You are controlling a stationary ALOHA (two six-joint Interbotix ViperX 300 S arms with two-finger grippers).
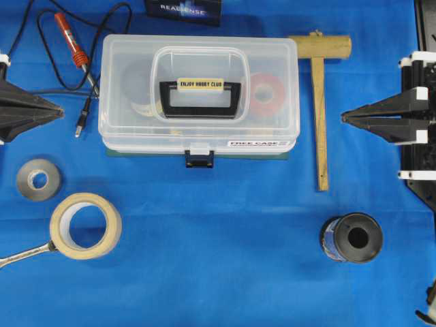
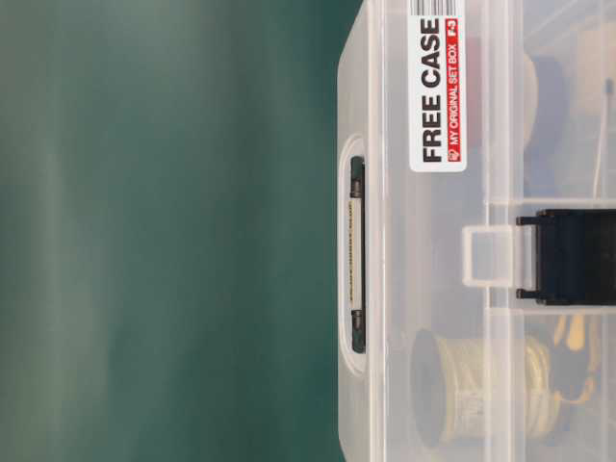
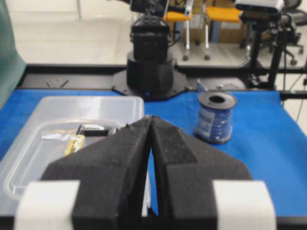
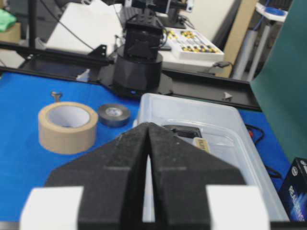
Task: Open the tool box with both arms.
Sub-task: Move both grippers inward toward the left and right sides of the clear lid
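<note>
My left fingers (image 1: 63, 107) are pressed tip to tip with nothing between them, hanging at the left edge of the bench. My right fingers (image 1: 343, 117) are the same, pinched together and empty, at the right edge. Both point inward at the tool box (image 1: 197, 92), which sits between them toward the far side, well apart from either tip. Its lid is down, the black handle (image 1: 199, 99) lies flat in the lid recess, and the dark latch (image 1: 199, 160) is on the near face.

The bench (image 1: 218, 272) is covered in blue cloth. From my wrists I see each arm's black base across the bench, chairs and camera stands beyond one, and a green screen at the side.

Three rolls of tape show: a tan one (image 1: 85, 225) and a small grey one (image 1: 38, 179) near left, and a red one (image 1: 267, 94) inside the box. One dark spool (image 1: 351, 238) stands near right. One wooden mallet (image 1: 319, 102) lies right of the box, one red-handled soldering iron (image 1: 72, 42) with its cable far left, and one wrench (image 1: 24, 254) pokes from under the tan roll, cut off by the edge. A dark carton (image 1: 182, 9) at the far edge is also cut off. The table-level view is turned sideways and shows only the box's front; the things inside it are blurred through the plastic.
</note>
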